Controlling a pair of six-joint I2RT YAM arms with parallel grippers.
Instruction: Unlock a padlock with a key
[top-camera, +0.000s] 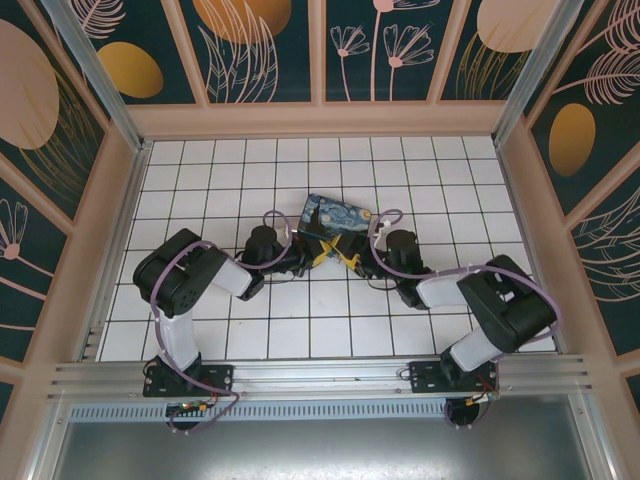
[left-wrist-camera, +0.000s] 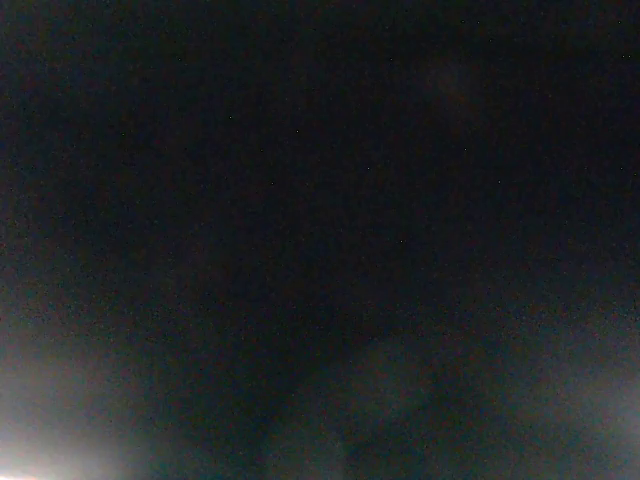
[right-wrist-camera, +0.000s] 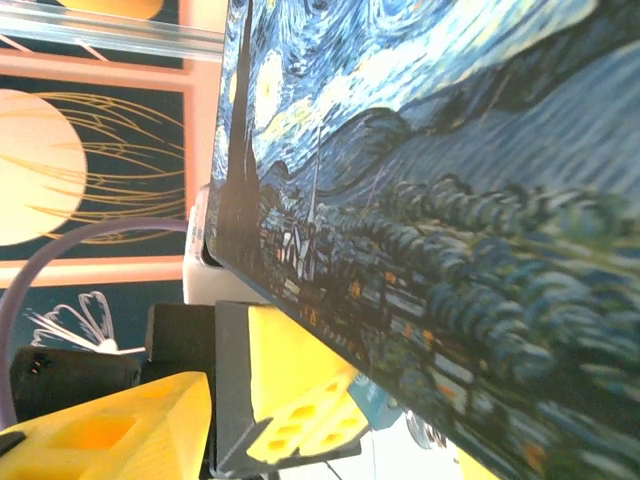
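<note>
A: Right, right gripper (top-camera: 352, 262), centre of the overhead frame: jaws look parted, nothing between. The left gripper (top-camera: 318, 256) meets it tip to tip, closed; on what, I cannot tell.
B: And the target?
A: Probably the padlock (right-wrist-camera: 384, 400) is that teal patch, bottom centre of the right wrist view, under the starry box (right-wrist-camera: 450, 200). The key is too small to tell.
B: Advice?
A: Hold the body steady, align, turn gently.
B: Surroundings?
A: White tiled floor (top-camera: 200, 180), teal leaf-printed walls (top-camera: 260, 50).

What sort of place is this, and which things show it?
Probably a robot test enclosure: white tiled floor, floral walls, a metal rail bearing the left arm and right arm.
</note>
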